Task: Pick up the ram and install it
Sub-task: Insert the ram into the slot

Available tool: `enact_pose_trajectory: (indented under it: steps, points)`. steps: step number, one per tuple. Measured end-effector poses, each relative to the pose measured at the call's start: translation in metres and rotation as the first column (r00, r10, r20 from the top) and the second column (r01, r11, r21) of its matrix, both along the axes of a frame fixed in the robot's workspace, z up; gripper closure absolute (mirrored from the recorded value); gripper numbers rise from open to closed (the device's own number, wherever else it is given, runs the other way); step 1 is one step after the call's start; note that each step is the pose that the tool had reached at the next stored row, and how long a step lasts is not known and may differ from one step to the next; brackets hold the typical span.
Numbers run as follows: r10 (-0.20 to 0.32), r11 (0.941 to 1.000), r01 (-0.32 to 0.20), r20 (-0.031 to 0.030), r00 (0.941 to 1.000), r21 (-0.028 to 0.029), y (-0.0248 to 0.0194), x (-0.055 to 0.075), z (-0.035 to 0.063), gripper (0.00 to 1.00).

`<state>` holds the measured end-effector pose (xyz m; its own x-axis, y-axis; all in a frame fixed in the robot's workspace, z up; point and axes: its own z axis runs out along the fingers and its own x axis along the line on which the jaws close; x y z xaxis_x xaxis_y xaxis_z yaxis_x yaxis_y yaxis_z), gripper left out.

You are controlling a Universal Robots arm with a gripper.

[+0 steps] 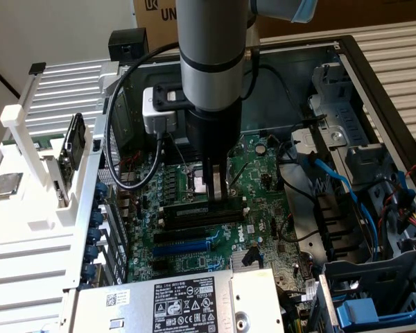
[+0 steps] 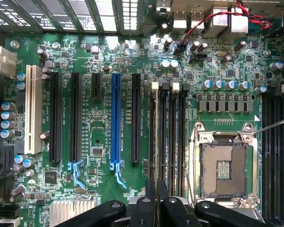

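The exterior view takes in the open computer case (image 1: 376,76) and the arm (image 1: 209,41) reaching into it, the wrist view details the motherboard (image 2: 100,137), its bare CPU socket (image 2: 223,168) and blue expansion slot (image 2: 116,118), and the claw (image 1: 216,197) is clenched on the ram (image 1: 193,212), which stands among the black memory slots (image 2: 174,137).

white slatted bench (image 1: 62,83) under open computer case (image 1: 291,76), motherboard (image 1: 256,173) inside

open room over the green motherboard (image 1: 188,263); a looping black cable (image 1: 108,132) crowds the exterior view's left, grey metal drive cage (image 1: 364,163) and blue cables (image 1: 333,173) its right, silver power-supply box (image 1: 118,305) its bottom.
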<state>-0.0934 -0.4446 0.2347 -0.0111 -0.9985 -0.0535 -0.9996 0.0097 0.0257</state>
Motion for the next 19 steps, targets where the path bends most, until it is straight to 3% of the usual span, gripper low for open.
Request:
enact_pose_trajectory:
  steps: [19]
  points:
    - [0.0,1.0,0.0,0.0001,1.0,0.0,0.0002,-0.0008,-0.0021,0.87]
